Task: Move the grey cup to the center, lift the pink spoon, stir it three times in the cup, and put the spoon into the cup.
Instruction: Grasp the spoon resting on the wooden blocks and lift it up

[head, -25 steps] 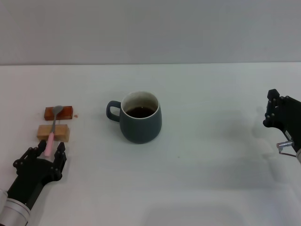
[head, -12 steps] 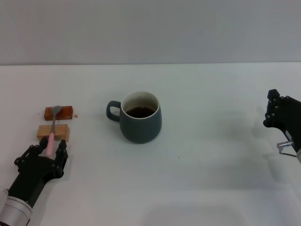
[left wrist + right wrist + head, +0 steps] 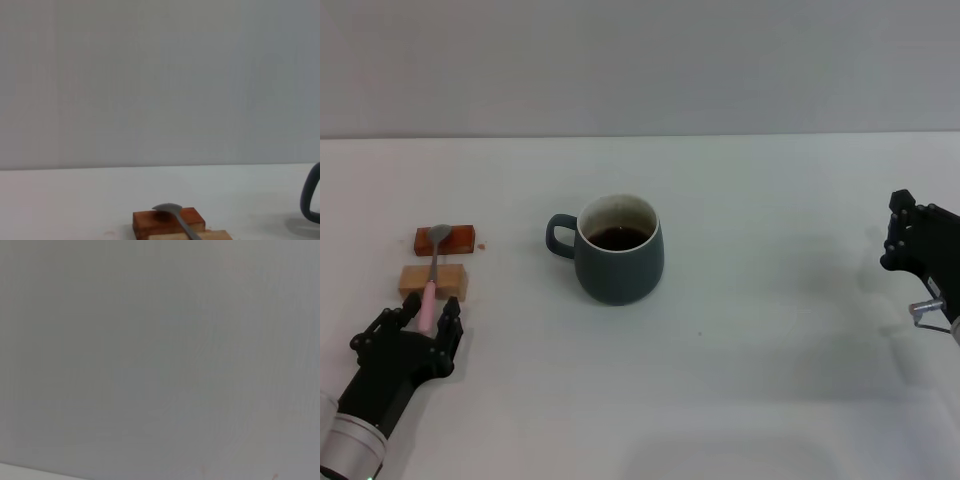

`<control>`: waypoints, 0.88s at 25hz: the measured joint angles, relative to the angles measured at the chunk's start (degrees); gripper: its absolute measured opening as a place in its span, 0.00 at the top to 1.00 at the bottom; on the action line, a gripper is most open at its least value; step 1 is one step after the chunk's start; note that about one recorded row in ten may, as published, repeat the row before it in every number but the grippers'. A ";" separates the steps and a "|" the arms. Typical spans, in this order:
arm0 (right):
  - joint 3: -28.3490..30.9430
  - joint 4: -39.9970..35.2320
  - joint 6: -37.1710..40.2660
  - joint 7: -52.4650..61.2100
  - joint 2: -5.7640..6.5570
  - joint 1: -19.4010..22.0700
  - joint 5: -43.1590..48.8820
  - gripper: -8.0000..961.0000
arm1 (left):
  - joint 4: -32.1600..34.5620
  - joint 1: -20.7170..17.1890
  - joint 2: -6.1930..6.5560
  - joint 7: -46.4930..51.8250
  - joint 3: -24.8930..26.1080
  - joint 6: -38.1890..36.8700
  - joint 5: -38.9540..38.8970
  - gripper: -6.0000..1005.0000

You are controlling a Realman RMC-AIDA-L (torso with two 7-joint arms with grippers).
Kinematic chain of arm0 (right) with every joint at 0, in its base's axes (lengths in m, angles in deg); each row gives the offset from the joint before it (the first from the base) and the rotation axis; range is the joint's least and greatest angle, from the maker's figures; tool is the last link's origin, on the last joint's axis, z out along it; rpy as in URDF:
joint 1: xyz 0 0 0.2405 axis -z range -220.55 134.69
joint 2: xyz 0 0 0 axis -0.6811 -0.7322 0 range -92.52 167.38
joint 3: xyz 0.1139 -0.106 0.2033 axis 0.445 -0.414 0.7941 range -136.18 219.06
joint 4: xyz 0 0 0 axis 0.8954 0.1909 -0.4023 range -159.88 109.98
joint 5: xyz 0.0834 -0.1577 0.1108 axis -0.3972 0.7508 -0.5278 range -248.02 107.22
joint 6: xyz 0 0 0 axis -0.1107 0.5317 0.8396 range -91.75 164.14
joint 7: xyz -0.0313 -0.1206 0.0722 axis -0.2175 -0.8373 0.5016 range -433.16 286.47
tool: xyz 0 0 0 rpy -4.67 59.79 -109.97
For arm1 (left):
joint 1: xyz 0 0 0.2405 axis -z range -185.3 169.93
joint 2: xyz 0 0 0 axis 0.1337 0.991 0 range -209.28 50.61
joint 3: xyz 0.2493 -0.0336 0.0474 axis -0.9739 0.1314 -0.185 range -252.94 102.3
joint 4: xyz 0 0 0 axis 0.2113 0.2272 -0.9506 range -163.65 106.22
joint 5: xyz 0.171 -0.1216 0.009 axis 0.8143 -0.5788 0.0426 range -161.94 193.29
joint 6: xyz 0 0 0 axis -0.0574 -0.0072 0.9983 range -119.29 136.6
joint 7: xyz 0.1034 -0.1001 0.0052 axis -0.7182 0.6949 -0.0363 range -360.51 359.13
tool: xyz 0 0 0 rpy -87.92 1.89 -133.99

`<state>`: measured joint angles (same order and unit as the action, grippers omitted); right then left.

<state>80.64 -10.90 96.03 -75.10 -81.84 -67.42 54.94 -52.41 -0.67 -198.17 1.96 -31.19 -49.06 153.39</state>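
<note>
The left tool (image 3: pixel 420 322) sits at the near left of the table (image 3: pixel 770 380), low over the surface, with its fingers spread apart on either side of the pink end of the spoon (image 3: pixel 430 280). The fingers are not closed on the handle. The spoon lies across two small blocks: its grey bowl rests on the reddish-brown block (image 3: pixel 445 238), farther from the robot, and its neck crosses the light wooden block (image 3: pixel 433 281), nearer the robot. The pink handle end overhangs the wooden block toward the left tool. In the left wrist view, the bowl (image 3: pixel 167 208) rests on top of the brown block (image 3: pixel 169 222).

The cup (image 3: pixel 618 250) stands upright near the middle of the table, well apart from the blocks. Its loop handle points toward the robot's left. It holds a dark liquid.

The right tool (image 3: pixel 912 240) hangs at the far right edge, well apart from the cup; whether it is open or closed cannot be told.
</note>
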 joint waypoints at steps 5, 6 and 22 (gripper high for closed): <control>0.00 -0.21 0.00 0.00 0.00 -0.34 -0.02 0.99 | -0.03 0.03 -0.06 -0.20 0.08 0.03 -0.75 0.54; 0.00 -0.23 0.00 0.00 0.00 -0.43 -0.02 0.99 | -0.04 0.05 -0.06 -0.27 0.08 0.06 -1.00 0.54; 0.00 0.09 0.02 0.00 0.00 -0.60 -0.02 0.99 | 0.65 1.47 0.18 -0.14 0.08 1.67 -1.49 0.65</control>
<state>80.64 -10.80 96.05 -75.11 -81.84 -68.02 54.92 -51.76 0.80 -197.99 1.83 -31.11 -47.39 151.90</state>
